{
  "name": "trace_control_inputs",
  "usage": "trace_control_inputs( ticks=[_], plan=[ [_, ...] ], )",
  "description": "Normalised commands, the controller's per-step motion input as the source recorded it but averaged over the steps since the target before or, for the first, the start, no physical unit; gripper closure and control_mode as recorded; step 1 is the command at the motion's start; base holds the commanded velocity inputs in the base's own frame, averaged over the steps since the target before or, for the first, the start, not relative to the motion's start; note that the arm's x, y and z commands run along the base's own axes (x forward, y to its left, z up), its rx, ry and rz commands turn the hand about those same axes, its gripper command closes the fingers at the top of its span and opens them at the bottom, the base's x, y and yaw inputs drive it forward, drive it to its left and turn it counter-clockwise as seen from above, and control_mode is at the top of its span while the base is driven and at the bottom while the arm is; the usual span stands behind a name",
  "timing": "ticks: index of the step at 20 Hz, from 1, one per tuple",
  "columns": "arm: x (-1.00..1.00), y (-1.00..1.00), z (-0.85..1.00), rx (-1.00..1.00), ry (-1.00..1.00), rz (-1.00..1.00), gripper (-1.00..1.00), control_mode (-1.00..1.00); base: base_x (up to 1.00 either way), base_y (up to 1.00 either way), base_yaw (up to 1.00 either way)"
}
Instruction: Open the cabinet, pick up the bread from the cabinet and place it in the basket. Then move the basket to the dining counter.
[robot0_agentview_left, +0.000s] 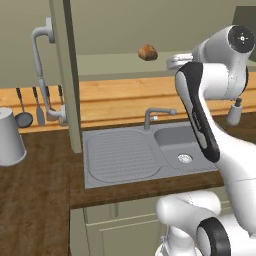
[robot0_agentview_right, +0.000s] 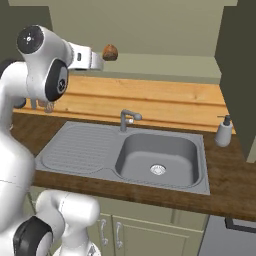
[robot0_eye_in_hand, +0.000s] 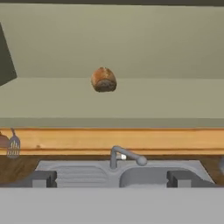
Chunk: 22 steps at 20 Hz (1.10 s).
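We see our gripper (robot0_eye_in_hand: 111, 178) best from the hand view, where the two dark fingertips (robot0_eye_in_hand: 40, 179) stand far apart at the bottom, spread wide with nothing between them. In the base views the hand itself is largely hidden behind our own upper arm link, so the fingers cannot be made out there.

Straight ahead of the gripper, and well apart from it, the bread (robot0_eye_in_hand: 103, 79) sits on the pale floor of the open cabinet (robot0_eye_in_hand: 131, 39). It is a small brown lump set back from the front edge of the shelf (its crust detail is too small to read). In the left base view the bread (robot0_agentview_left: 147, 52) lies just left of our arm, and in the right base view the bread (robot0_agentview_right: 110, 52) sits just right of the wrist.

The cabinet's left door (robot0_agentview_left: 64, 75) swings out toward us, edge-on, with its curved grey handle (robot0_agentview_left: 42, 70) showing; its top is cut off by the frame. On the far right a dark door edge (robot0_agentview_right: 237, 75) is also cropped.

Below the cabinet lies the grey sink (robot0_agentview_right: 157, 157) with its faucet (robot0_agentview_right: 127, 119), set in the dark wood worktop (robot0_agentview_right: 235, 180). A soap dispenser (robot0_agentview_right: 223, 131) stands to the right of the sink, and a grey cup (robot0_agentview_left: 10, 136) and hanging utensils (robot0_agentview_left: 24, 107) to the left, the cup partly cut off.
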Motion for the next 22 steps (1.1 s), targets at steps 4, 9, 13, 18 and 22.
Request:
trace_control_inputs(
  ticks=[4,9,13,18,22],
  plan=[
    [0.65,0.02,0.00,0.00,0.00,0.00,-1.00,-1.00,0.00,0.00,0.00],
    [0.63,0.00,0.09,0.00,0.06,0.01,-1.00,-1.00,0.00,0.00,0.00],
    [0.72,0.00,0.05,0.00,0.10,0.03,-1.00,-1.00,0.00,0.00,0.00],
    [0.66,0.00,0.00,0.02,0.03,0.05,-1.00,-1.00,0.00,0.00,0.00],
    [0.55,0.00,0.00,0.02,0.00,0.03,-1.00,-1.00,0.00,0.00,0.00]
  ],
)
